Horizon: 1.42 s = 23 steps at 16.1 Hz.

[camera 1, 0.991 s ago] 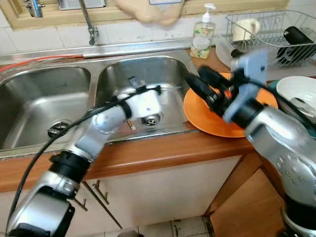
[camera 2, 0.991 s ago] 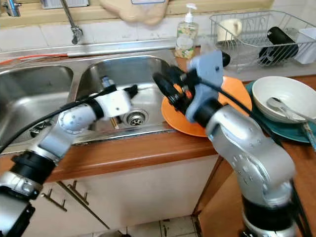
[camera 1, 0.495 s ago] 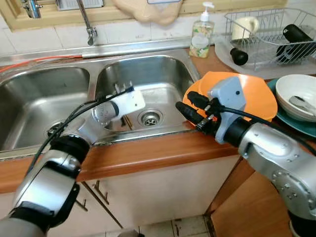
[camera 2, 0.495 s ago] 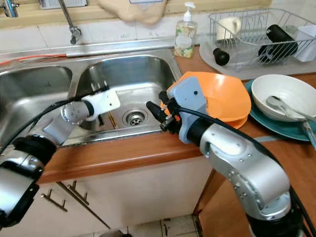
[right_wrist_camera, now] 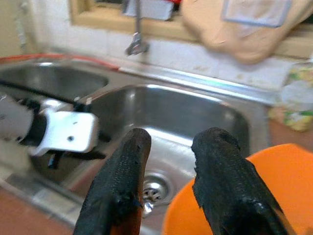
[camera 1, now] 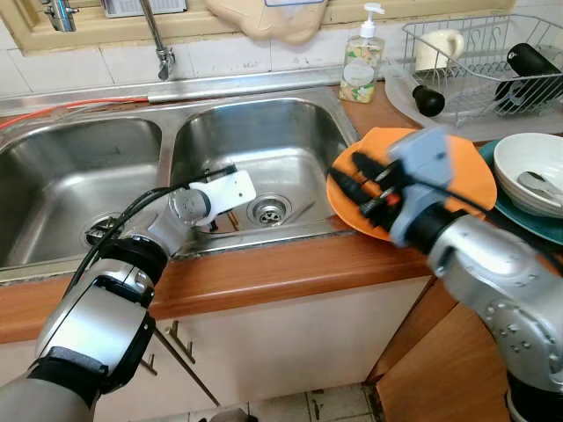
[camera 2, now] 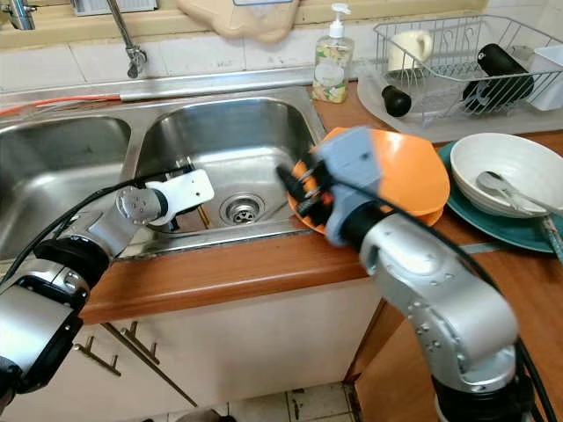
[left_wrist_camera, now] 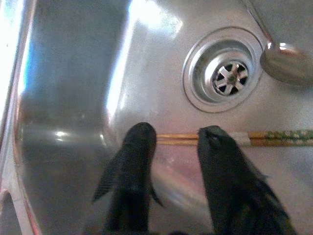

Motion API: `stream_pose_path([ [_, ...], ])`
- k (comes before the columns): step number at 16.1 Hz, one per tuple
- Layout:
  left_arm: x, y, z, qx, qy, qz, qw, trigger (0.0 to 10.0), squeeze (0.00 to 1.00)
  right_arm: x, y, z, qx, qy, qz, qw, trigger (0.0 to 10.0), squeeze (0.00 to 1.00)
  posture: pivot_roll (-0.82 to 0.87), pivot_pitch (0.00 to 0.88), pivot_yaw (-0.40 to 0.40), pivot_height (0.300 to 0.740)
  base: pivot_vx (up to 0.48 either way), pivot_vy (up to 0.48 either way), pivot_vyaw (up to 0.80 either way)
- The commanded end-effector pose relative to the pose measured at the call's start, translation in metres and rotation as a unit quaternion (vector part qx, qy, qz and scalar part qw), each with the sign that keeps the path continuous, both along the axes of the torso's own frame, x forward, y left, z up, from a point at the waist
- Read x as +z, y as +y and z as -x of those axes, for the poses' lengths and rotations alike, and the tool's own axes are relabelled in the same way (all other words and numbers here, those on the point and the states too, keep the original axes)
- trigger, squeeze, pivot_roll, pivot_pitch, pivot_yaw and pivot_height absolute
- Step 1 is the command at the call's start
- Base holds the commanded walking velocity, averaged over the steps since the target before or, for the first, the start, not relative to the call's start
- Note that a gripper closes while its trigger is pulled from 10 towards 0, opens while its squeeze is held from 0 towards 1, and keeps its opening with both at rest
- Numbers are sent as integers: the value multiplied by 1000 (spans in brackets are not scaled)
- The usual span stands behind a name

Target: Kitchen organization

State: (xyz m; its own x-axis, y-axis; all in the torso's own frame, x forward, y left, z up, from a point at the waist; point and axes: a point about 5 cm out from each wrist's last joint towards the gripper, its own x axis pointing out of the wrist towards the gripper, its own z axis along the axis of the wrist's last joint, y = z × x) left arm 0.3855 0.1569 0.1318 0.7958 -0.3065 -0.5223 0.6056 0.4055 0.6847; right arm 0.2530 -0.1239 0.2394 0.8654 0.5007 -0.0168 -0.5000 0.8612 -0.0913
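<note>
In the right basin of the steel sink (camera 1: 264,132), a pair of wooden chopsticks (left_wrist_camera: 274,137) lies on the bottom beside the drain (left_wrist_camera: 230,76). A metal spoon (left_wrist_camera: 286,61) rests just past the drain. My left gripper (left_wrist_camera: 176,136) reaches down into this basin, open, its two fingertips astride the thin end of the chopsticks. My right gripper (camera 1: 346,169) hovers at the left rim of the orange plate (camera 1: 457,176) on the counter, open with nothing between its fingers (right_wrist_camera: 122,166).
A soap bottle (camera 1: 361,61) stands behind the sink. A wire dish rack (camera 1: 479,53) holds a mug and a black bottle. A white bowl (camera 1: 528,163) with a spoon sits on a teal plate (camera 1: 537,224). The faucet (camera 1: 158,40) hangs over the basins' divider.
My left gripper has sunk lower into the basin, down to the chopsticks. My right gripper dipped a little and is still at the orange plate's rim.
</note>
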Motion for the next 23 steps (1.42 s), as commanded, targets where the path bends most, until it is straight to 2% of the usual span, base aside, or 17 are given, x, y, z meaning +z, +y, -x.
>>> stream_pose_path([
  [1, 9, 1, -3, 11, -12, 36, 999, 10000, 1000, 9, -7, 2, -26, -23, -21, 999, 10000, 886, -173, 0, 99, 740, 0, 0, 0],
  [2, 13, 0, -4, 25, -21, 98, 995, 10000, 1000, 13, -15, 1, -51, -34, -42, 997, 10000, 1000, -173, 0, 95, 740, 0, 0, 0],
  [3, 14, -2, -4, 31, -21, 136, 990, 10000, 1000, 14, -19, 1, -60, -37, -44, 997, 10000, 1000, -167, 0, 89, 740, 0, 0, 0],
  [5, 23, -5, -2, 24, -42, 235, 971, 10000, 1000, 11, -31, 1, -83, -37, -37, 995, 10000, 1000, -155, 0, 76, 740, 0, 0, 0],
  [6, 31, -6, 2, 8, -60, 302, 951, 10000, 1000, 10, -38, 2, -96, -35, -32, 994, 10000, 1000, -150, 0, 72, 740, 0, 0, 0],
  [7, 45, -7, 11, -23, -84, 384, 919, 10000, 12, 9, -45, 3, -111, -35, -32, 993, 10000, 1000, -143, 0, 62, 740, 0, 0, 0],
  [8, 51, -7, 16, -36, -89, 415, 905, 10000, 0, 9, -48, 3, -116, -34, -33, 992, 10000, 1000, -143, 0, 62, 740, 0, 0, 0],
  [10, 57, -7, 25, -57, -92, 451, 886, 10000, 0, 8, -49, 5, -116, -31, -35, 992, 10000, 1000, -143, 0, 66, 740, 0, 0, 0],
  [11, 58, -7, 34, -75, -83, 459, 881, 10000, 0, 5, -49, 8, -117, -27, -35, 992, 10000, 1000, -141, 0, 70, 740, 0, 0, 0],
  [13, 59, -9, 66, -128, -52, 472, 871, 10000, 0, -2, -49, 18, -120, -14, -30, 992, 10000, 1000, -142, 0, 73, 740, 0, 0, 0],
  [15, 60, -11, 84, -148, -34, 480, 864, 10000, 0, -6, -49, 23, -128, -5, -28, 991, 10000, 1000, -142, 0, 75, 740, 0, 0, 0],
  [16, 58, -16, 98, -162, -8, 484, 860, 10000, 0, -10, -49, 26, -134, 0, -20, 991, 10000, 0, -149, 0, 84, 740, 0, 0, 0],
  [17, 55, -21, 109, -173, 15, 487, 856, 10000, 0, -13, -49, 28, -140, 6, -17, 990, 10000, 0, -149, 0, 83, 740, 0, 0, 0],
  [20, 48, -28, 126, -170, 35, 486, 857, 10000, 0, -28, -50, 32, -156, 39, -5, 987, 10000, 0, -140, 0, 74, 740, 0, 0, 0],
  [21, 48, -29, 127, -168, 37, 486, 857, 10000, 0, -30, -51, 32, -166, 43, -6, 985, 9176, 0, -140, 0, 73, 740, 0, 0, 0],
  [22, 48, -30, 132, -163, 43, 490, 855, 10000, 0, -33, -55, 33, -181, 47, -10, 982, 5686, 0, -142, 0, 74, 740, 0, 0, 0],
  [23, 49, -30, 135, -159, 48, 492, 855, 10000, 0, -34, -56, 34, -187, 50, -13, 981, 3765, 0, -142, 0, 74, 740, 0, 0, 0],
])
